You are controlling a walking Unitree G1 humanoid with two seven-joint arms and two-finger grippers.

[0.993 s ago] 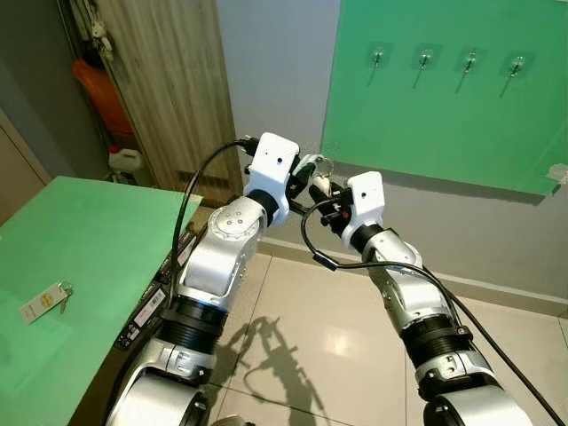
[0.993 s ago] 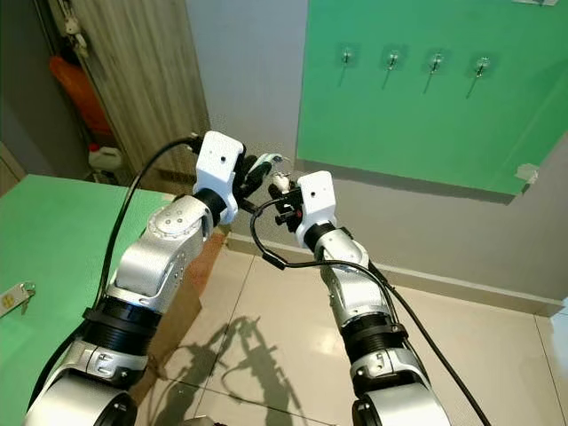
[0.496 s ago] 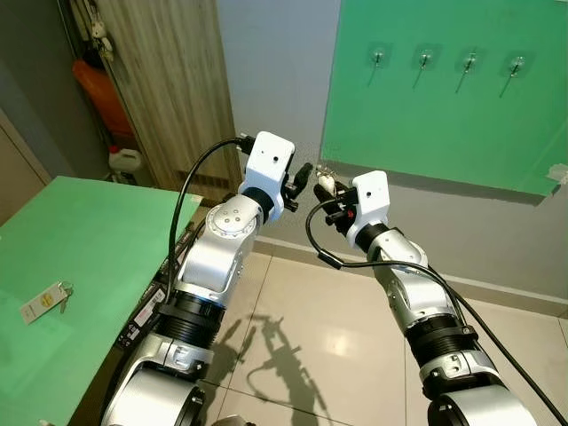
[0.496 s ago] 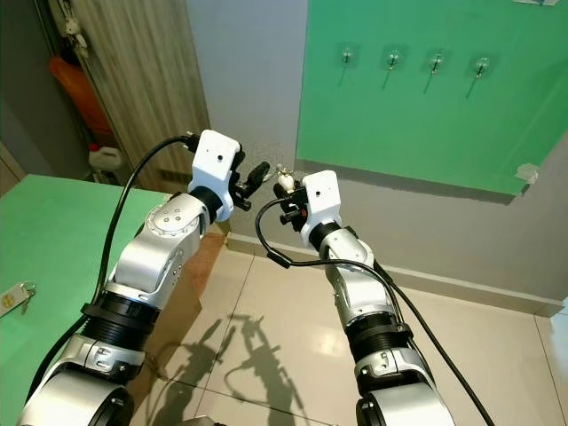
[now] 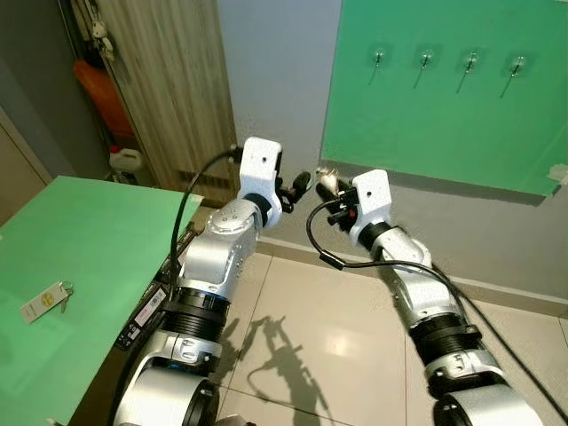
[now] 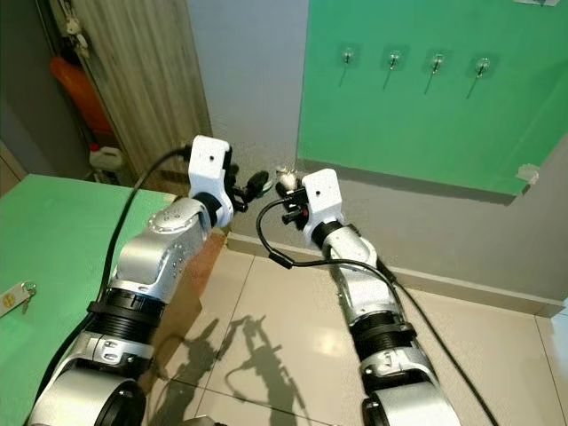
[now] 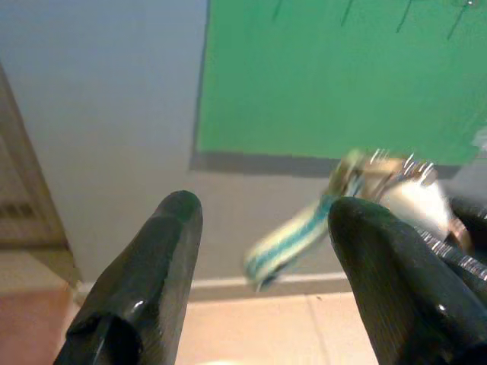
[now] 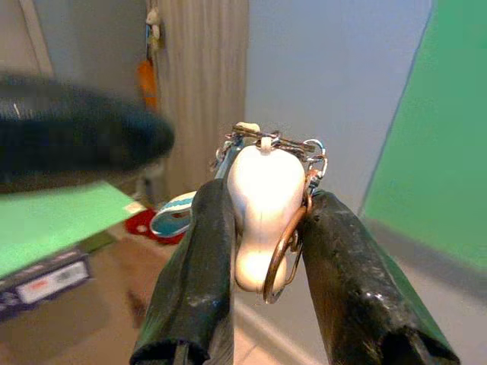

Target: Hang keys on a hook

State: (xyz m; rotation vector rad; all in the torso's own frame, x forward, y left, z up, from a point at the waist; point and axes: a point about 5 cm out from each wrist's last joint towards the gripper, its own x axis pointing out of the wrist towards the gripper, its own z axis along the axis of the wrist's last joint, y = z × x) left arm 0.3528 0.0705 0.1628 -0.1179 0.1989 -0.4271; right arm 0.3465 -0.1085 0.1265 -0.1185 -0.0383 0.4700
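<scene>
Since a second ago your left end effector has let go and drawn back, fingers spread and empty. Your right end effector, arm raised before the green board, clamps the keys below the hooks.

Home entryway, tiled floor, wall hooks

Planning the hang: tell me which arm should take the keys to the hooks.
Right. The right gripper already clamps the keys and is nearer the hooks; the left gripper is open, holding nothing.
</scene>
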